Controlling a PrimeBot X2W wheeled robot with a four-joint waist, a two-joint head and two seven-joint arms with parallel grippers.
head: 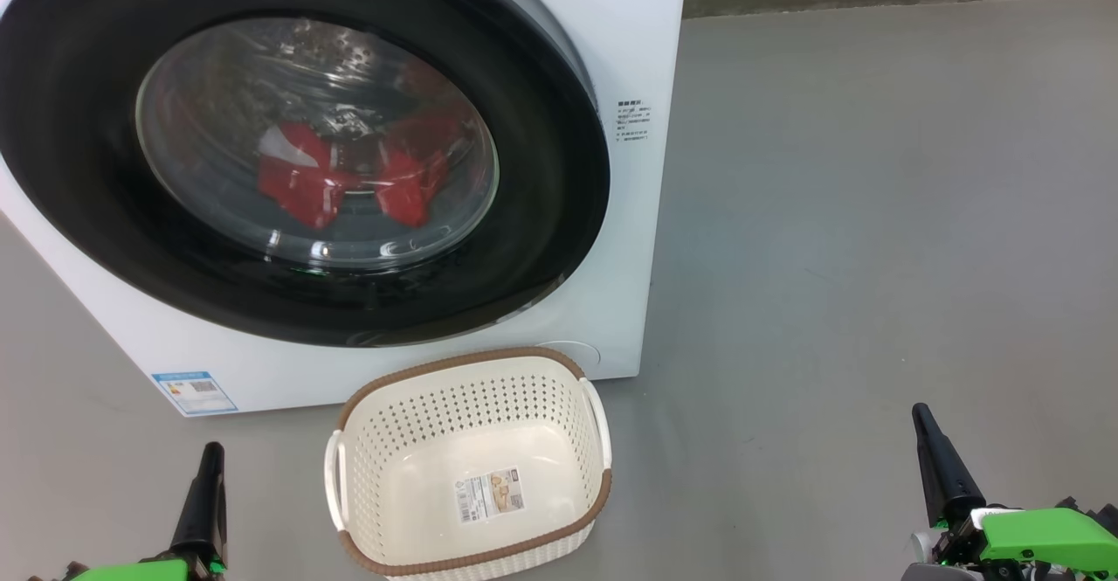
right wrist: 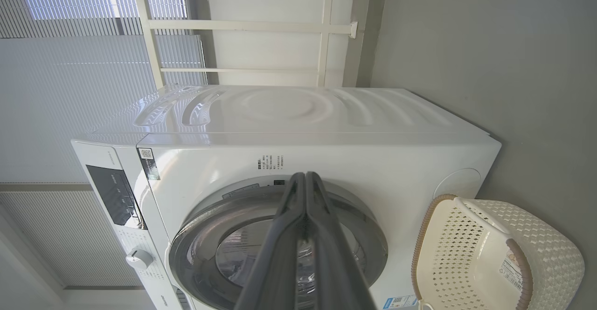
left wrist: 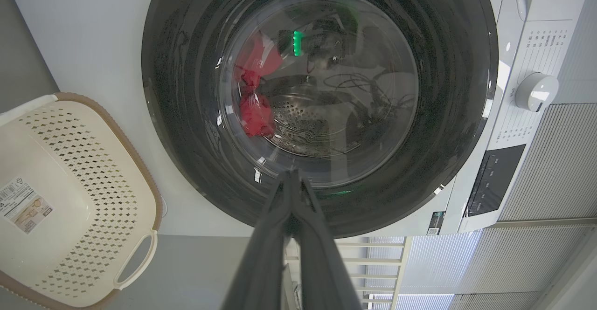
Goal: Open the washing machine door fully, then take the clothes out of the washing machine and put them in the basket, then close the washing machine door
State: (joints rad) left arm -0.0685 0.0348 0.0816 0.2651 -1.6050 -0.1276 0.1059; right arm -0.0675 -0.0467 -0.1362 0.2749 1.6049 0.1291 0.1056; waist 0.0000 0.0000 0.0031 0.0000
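We see the washing machine door (head: pixel 96 197) shut, the red clothes (head: pixel 336 175) behind its glass, well ahead of us. Our left fingers (head: pixel 203 498) and right fingers (head: pixel 942 467) are each pressed together, holding nothing, either side of the basket (head: pixel 463 406) on the floor (head: pixel 830 214).

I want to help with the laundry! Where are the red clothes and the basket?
clothes (head: pixel 301 181), head view, on the left red bunch.
basket (head: pixel 472 357), head view, on its brown back rim.
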